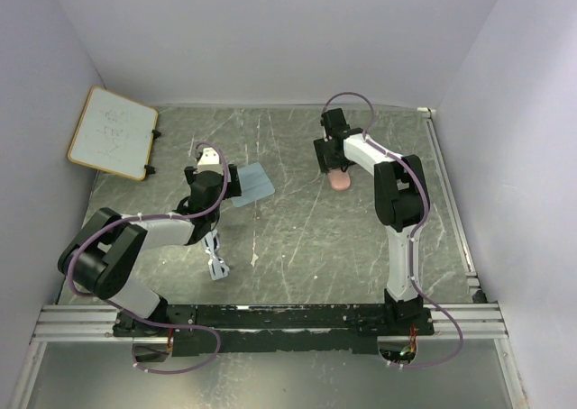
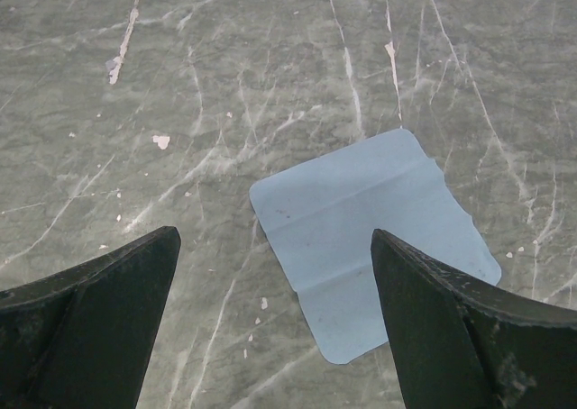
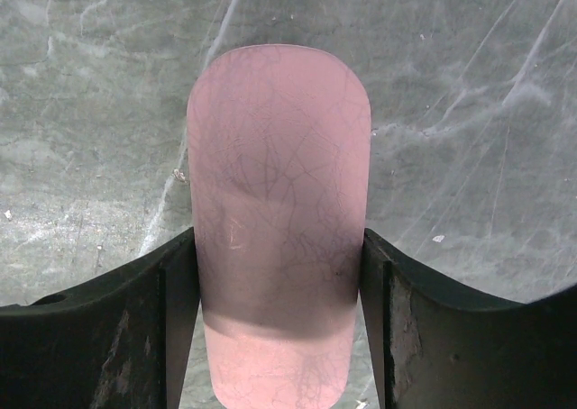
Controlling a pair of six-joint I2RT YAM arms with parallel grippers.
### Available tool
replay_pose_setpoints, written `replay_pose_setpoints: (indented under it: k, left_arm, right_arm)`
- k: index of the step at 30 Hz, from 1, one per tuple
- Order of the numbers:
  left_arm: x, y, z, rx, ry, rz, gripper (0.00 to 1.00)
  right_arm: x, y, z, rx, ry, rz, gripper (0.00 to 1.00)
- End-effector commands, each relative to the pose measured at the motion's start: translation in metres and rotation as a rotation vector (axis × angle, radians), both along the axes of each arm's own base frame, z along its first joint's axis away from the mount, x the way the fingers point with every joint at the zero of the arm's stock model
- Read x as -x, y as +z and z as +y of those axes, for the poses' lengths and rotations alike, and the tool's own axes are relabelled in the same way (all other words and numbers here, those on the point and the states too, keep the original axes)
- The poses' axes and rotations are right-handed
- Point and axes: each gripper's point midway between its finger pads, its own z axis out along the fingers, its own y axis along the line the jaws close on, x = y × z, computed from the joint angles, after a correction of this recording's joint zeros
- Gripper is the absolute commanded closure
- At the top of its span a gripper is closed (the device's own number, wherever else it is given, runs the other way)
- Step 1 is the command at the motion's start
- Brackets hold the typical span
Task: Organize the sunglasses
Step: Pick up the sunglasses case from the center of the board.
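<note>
Grey-green scratched table (image 1: 297, 238), closed in by pale walls.

- Nearest the arm bases, one pair of sunglasses (image 1: 215, 258) is noted: white-framed, flat on the table, just beside the left forearm. Its long axis is laid roughly near-to-far, slightly slanted. It is not caught in either wrist view, and folded or unfolded cannot be told.
- Farther on, the left gripper (image 2: 275, 238) is seen with fingers spread wide and nothing held. It is poised over one blue-grey cloth (image 2: 361, 229), which is laid flat.
- The sunglasses are thus placed behind this gripper, toward its own base. The left arm is judged much the nearer, and a draw-back would be called for to reach them.
- Farther and to the right, the right gripper (image 3: 278, 247) is pinched on one pink case (image 3: 279, 139), with pads seen against both long sides. The case's long axis is pointed away from the wrist, well apart from the sunglasses. Whether it is raised off the table cannot be told.
- Farthest, one whiteboard (image 1: 113, 131) is propped at the far left corner.
</note>
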Motion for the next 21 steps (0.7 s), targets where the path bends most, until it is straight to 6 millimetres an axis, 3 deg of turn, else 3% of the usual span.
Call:
replay_pose_setpoints:
  k: [1,21]
  left_arm:
    - [-0.009,0.009,-0.005,0.025,-0.007,-0.02,0.01]
    - [-0.009,0.008,-0.004,0.024,-0.005,-0.018,0.01]
  right_arm:
    - [0.006,-0.005,0.003,0.002,0.016,0.032,0.37]
    - [0.014,-0.008,0.011,-0.012,0.041,0.079,0.34]
